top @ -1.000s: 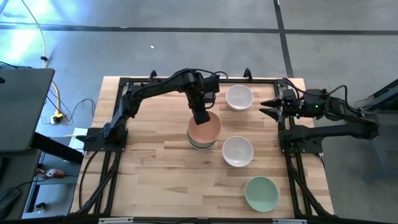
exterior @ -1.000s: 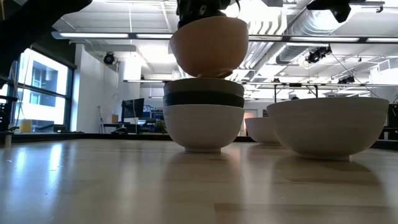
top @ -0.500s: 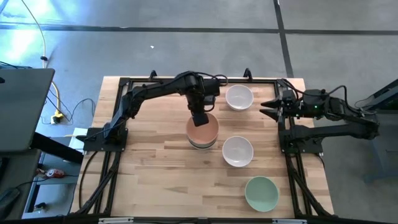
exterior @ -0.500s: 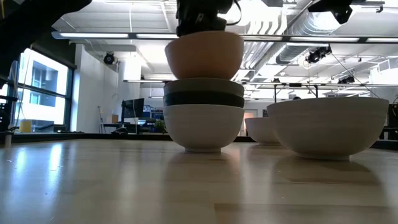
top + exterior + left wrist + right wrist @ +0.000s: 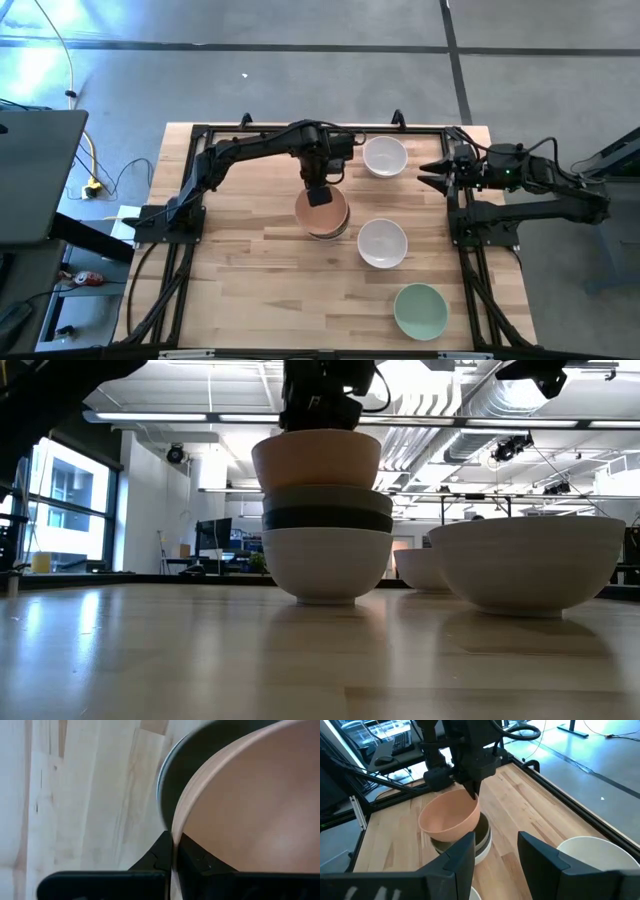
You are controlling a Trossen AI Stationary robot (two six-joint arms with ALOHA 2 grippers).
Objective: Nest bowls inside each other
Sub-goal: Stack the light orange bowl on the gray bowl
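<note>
Now peach-orange bowl atop bowl stack.

Robotics lab, exposed ceiling ducts, workstation keyboard, concrete floor

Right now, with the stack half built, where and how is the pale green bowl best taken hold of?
Grip the pale green bowl by its rim, one finger inside and one outside, coming straight down from above. It sits upright and open-mouthed, apart from the other bowls, so the thin rim is exposed all round. The left gripper pinches the peach bowl this way; the right gripper is probably nearer.
</note>
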